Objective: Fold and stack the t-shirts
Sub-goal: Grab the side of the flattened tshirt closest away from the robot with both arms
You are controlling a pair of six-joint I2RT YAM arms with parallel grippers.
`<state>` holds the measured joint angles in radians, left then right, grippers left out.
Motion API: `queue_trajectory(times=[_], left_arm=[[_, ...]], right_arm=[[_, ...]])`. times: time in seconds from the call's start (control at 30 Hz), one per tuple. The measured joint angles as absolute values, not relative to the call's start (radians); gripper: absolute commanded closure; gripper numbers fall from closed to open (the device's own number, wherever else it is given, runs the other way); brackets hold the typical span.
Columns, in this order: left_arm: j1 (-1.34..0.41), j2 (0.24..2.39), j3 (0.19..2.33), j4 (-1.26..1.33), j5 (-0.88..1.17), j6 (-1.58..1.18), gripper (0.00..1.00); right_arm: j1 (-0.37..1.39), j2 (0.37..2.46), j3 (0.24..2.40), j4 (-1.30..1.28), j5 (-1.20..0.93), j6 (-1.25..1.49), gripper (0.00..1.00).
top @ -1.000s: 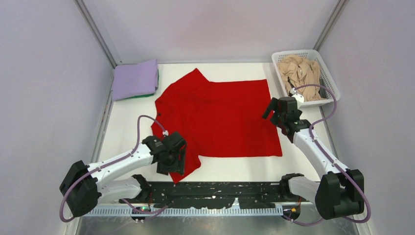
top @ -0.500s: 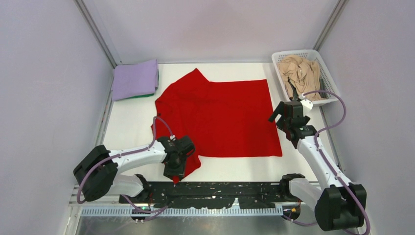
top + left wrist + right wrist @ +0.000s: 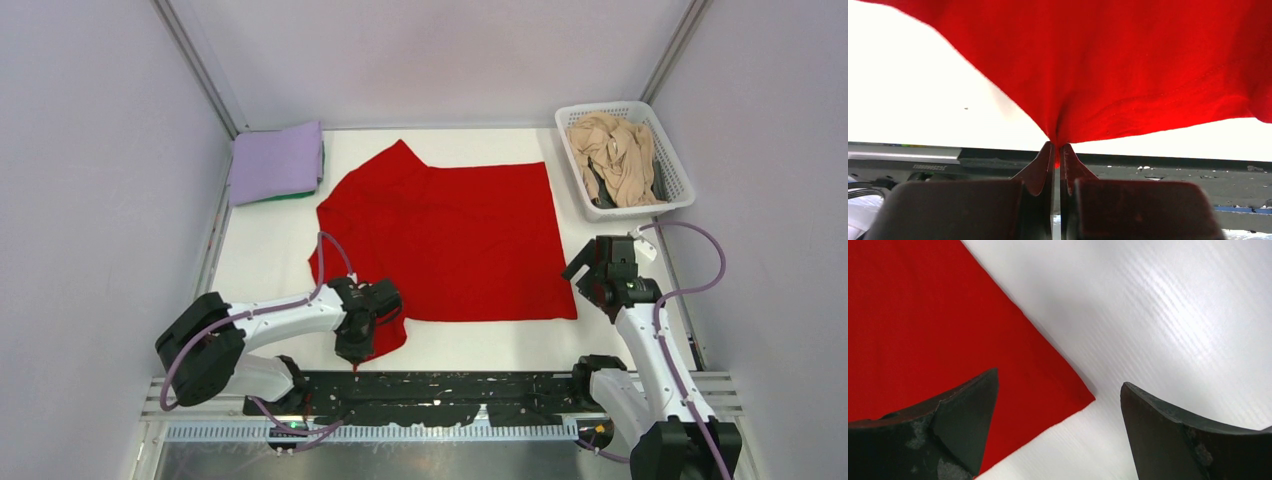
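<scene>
While the left gripper (image 3: 1056,150) pinches the near edge of the bright red soft cloth t-shirt (image 3: 450,240) for folding, the right gripper (image 3: 1059,382) hangs spread above its hem corner.

one red t-shirt (image 3: 450,240), one lavender t-shirt (image 3: 275,160), one green t-shirt (image 3: 290,197), one beige t-shirt (image 3: 615,155), one white basket (image 3: 640,207), two robot arms (image 3: 290,315) (image 3: 650,340).

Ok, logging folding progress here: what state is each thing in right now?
red t-shirt: spread unfolded, near sleeve pinched
lavender t-shirt: folded, top of stack
green t-shirt: beneath it, only an edge showing
beige t-shirt: crumpled in basket
left gripper: shut on red t-shirt
right gripper: open, above red t-shirt's near corner
</scene>
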<state>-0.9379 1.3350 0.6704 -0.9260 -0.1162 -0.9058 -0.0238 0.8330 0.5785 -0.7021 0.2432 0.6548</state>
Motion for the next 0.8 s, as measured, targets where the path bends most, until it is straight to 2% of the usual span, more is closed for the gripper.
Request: queue_trajectory(times=[0.2, 0.43, 0.5, 0.57, 0.6, 0.63, 0.67, 0.8], left_arm=[[-0.937, 1.223, 0.661, -0.957, -0.165, -0.907, 1.00], [-0.937, 1.184, 0.635, -0.959, -0.161, -0.905, 1.00], [-0.937, 1.182, 0.630, -0.960, -0.156, -0.904, 1.00], [-0.937, 1.182, 0.629, -0.960, -0.153, -0.901, 1.00], [-0.937, 1.182, 0.629, -0.960, -0.153, -0.900, 1.00], [-0.937, 1.182, 0.629, -0.961, -0.153, -0.900, 1.00], [-0.937, 1.182, 0.629, -0.962, -0.153, -0.900, 1.00], [-0.937, 1.182, 0.629, -0.962, -0.153, -0.900, 1.00]], right_arm=[[-0.024, 0.834, 0.472, -0.743, 0.155, 0.708, 0.27], [-0.024, 0.849, 0.400, -0.695, 0.110, 0.765, 0.38], [-0.024, 0.869, 0.400, -0.665, 0.110, 0.769, 0.45], [-0.024, 0.885, 0.400, -0.640, 0.109, 0.770, 0.58], [-0.024, 0.897, 0.400, -0.621, 0.109, 0.773, 0.71], [-0.024, 0.905, 0.402, -0.611, 0.105, 0.773, 0.78], [-0.024, 0.911, 0.403, -0.603, 0.102, 0.770, 0.90], [-0.024, 0.921, 0.401, -0.604, 0.087, 0.772, 0.95]])
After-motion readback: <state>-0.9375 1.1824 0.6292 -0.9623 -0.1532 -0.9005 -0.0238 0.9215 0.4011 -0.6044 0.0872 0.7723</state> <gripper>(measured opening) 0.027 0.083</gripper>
